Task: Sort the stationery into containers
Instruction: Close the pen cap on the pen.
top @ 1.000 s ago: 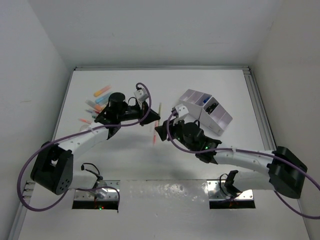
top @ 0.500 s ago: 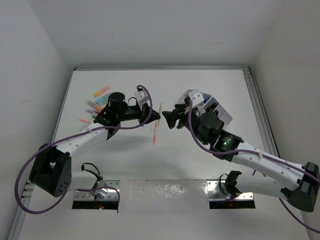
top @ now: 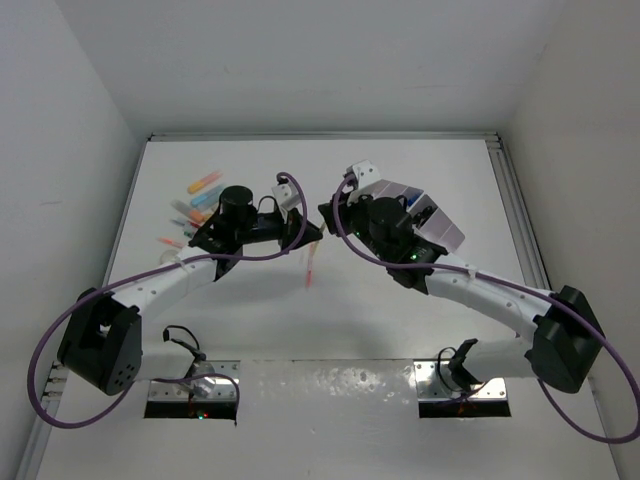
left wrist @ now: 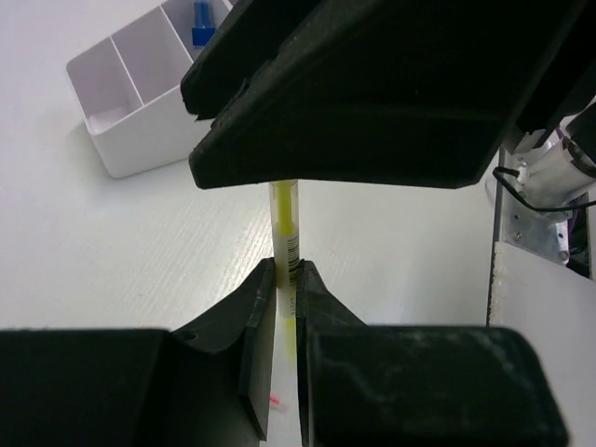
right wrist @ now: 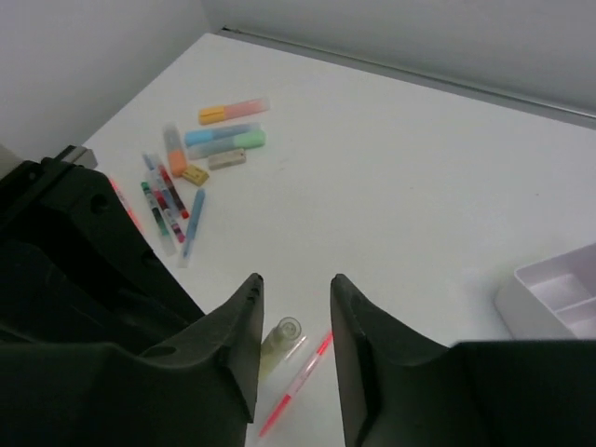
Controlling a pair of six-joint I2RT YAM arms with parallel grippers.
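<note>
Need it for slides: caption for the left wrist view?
Left gripper shut on a yellow marker, right gripper open around its far end, organiser behind.

The right hand [right wrist: 295,303] has swung to the yellow marker [left wrist: 284,219].

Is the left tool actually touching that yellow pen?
Touching. The left wrist view shows the left tool clamped on the yellow pen, pressing it from both sides with no gap.
</note>
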